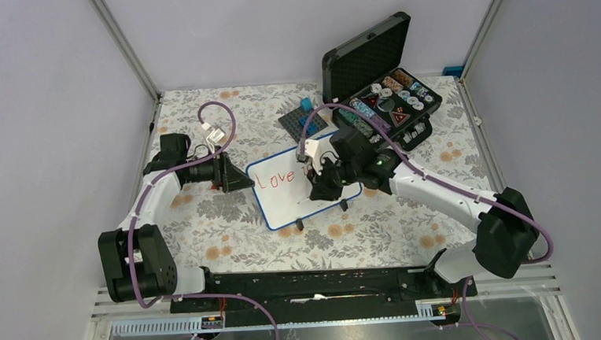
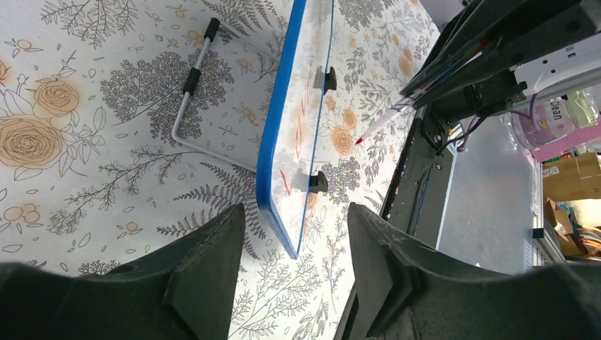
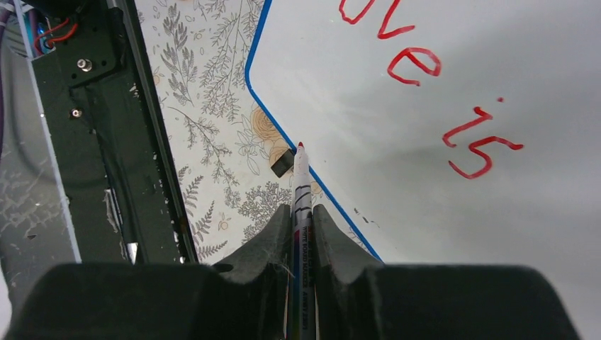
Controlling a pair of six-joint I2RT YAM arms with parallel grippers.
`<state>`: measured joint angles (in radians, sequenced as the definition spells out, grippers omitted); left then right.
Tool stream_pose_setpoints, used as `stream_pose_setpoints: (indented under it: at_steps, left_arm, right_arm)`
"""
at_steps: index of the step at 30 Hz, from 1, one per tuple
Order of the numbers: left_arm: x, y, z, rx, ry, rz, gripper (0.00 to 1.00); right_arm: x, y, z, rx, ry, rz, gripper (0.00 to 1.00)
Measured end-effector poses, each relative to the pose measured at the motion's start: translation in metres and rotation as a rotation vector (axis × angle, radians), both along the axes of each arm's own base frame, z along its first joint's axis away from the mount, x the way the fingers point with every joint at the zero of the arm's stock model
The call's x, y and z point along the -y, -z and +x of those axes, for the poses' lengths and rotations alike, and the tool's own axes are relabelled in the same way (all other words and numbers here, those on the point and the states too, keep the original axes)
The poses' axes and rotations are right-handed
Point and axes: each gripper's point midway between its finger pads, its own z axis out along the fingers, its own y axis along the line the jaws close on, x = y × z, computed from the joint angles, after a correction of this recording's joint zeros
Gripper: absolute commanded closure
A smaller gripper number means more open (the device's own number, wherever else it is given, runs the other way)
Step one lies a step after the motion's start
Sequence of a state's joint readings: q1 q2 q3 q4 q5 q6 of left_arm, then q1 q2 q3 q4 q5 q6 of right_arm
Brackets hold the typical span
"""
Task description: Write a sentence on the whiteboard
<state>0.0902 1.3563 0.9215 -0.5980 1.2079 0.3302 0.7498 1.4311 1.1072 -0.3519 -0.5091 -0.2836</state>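
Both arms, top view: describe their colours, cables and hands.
The left arm and right arm match: white curved links, blocky black joints, a purple cable looping along each. The left hand and right hand are black, each with two wedge-shaped fingers. A small green light shows near the right wrist.

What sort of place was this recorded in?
Most likely a robotics lab test cell: plain panel walls on aluminium posts enclose the floral cloth, the left arm and right arm are bolted to a rail, and cardboard boxes stand outside.
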Motion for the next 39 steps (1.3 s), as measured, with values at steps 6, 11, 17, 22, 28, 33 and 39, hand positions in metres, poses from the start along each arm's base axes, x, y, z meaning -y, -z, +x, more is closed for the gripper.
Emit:
stream_pose_setpoints:
  at_steps: [6,11,17,22,28,33,39]
  left_arm:
    - [0.000,0.004,-0.003,-0.005,0.007,-0.002,0.46]
    - [0.002,0.007,-0.003,-0.012,0.015,-0.005,0.50]
    - [0.004,0.009,-0.004,-0.018,0.026,-0.006,0.63]
    - [0.005,0.010,-0.004,-0.019,0.030,-0.005,0.78]
    - [0.005,0.013,-0.003,-0.029,0.029,-0.004,0.94]
    - [0.005,0.014,-0.003,-0.032,0.028,-0.004,1.00]
    - [0.004,0.015,-0.003,-0.039,0.028,-0.004,1.00]
  right_arm:
    - [-0.017,0.017,-0.011,0.045,-0.008,0.007,1.00]
    - [-0.037,0.013,-0.019,0.098,-0.033,0.040,1.00]
    - [-0.063,0.015,-0.025,0.164,-0.054,0.056,1.00]
    - [-0.075,0.030,-0.034,0.189,-0.067,0.021,1.00]
    - [-0.077,0.034,-0.030,0.216,-0.053,0.006,1.00]
    - [-0.078,0.036,-0.026,0.231,-0.043,-0.001,1.00]
    - [-0.079,0.044,-0.026,0.224,-0.047,-0.017,1.00]
